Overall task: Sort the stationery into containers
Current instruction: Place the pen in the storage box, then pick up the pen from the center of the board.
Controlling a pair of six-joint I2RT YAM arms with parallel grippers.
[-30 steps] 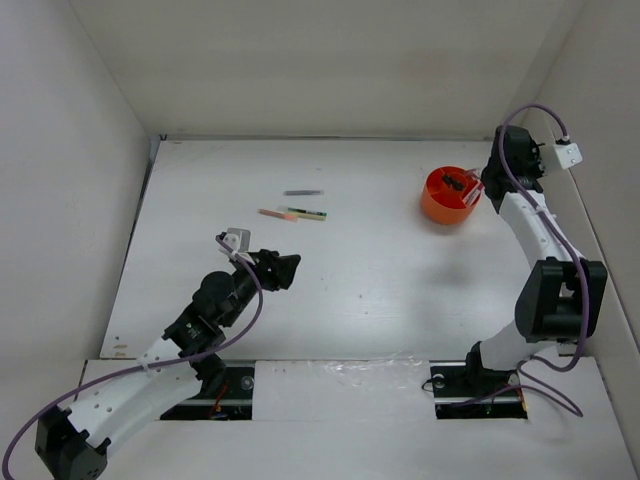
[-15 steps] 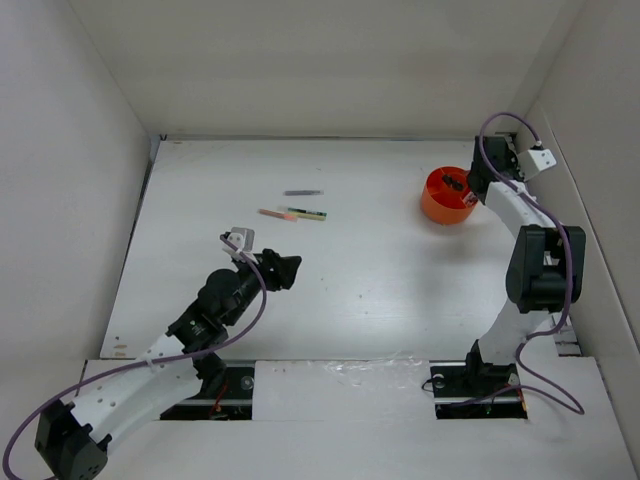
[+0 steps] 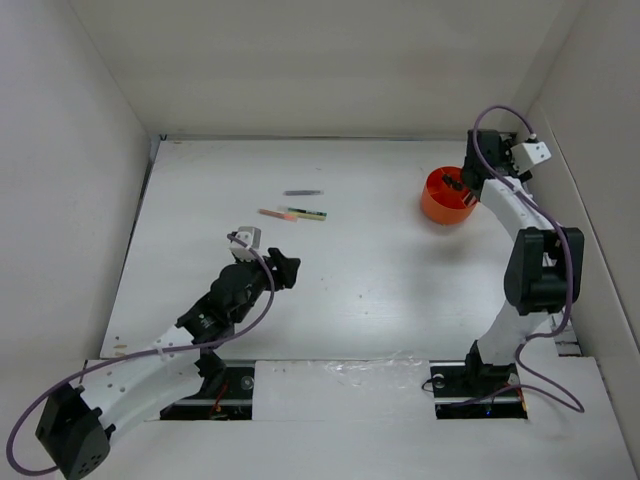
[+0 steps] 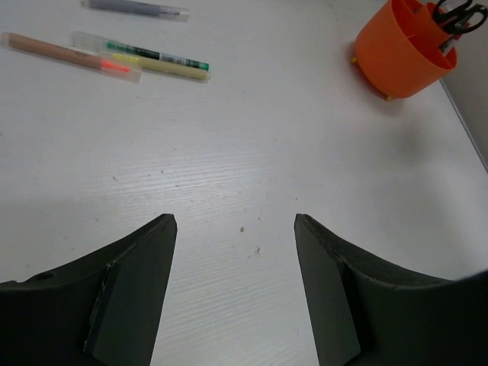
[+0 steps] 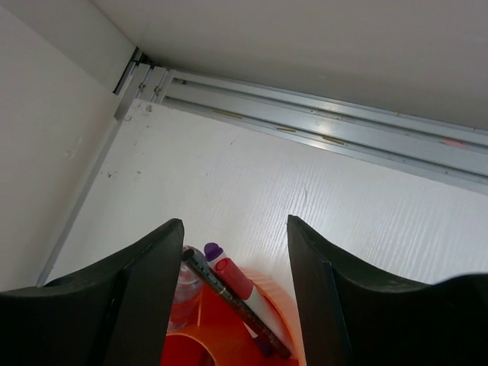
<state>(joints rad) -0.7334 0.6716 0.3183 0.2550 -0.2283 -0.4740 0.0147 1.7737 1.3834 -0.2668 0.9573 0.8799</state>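
Holding: nothing. My left gripper [image 4: 235, 221] and my right gripper [image 5: 232, 229] are both empty.
Left jaws: released and spread wide, with only bare table [image 4: 252, 152] between them. They hover over the near-left part.
Right jaws: released too, fingers apart with nothing pinched. They hang directly over the organiser [image 3: 447, 197].
Container count: one.
Container look: round, bright orange plastic with small feet under it. It stands upright at the far right of the table.
Already inside: one pair of black-handled scissors [image 4: 457, 11], handles up. From my right wrist I also see one red-capped pen [image 5: 232, 278] and one purple-tipped pen [image 5: 213, 250]. A dark slim rod [image 5: 236, 305] leans beside them, and I cannot tell what it is.
Loose stationery count: four, all in the far-left middle of the table, well apart from the organiser.
Farthest piece: one short grey stick [image 4: 137, 8], lying alone.
Nearer group: one pink pen [image 4: 72, 53] with a pale barrel and a bright red-orange tip under a clear cap, and two pens side by side, one green and one yellow.
Group layout: the pink pen and the other two lie just beside each other, nearly in line with their ends overlapping. I cannot tell whether they touch.
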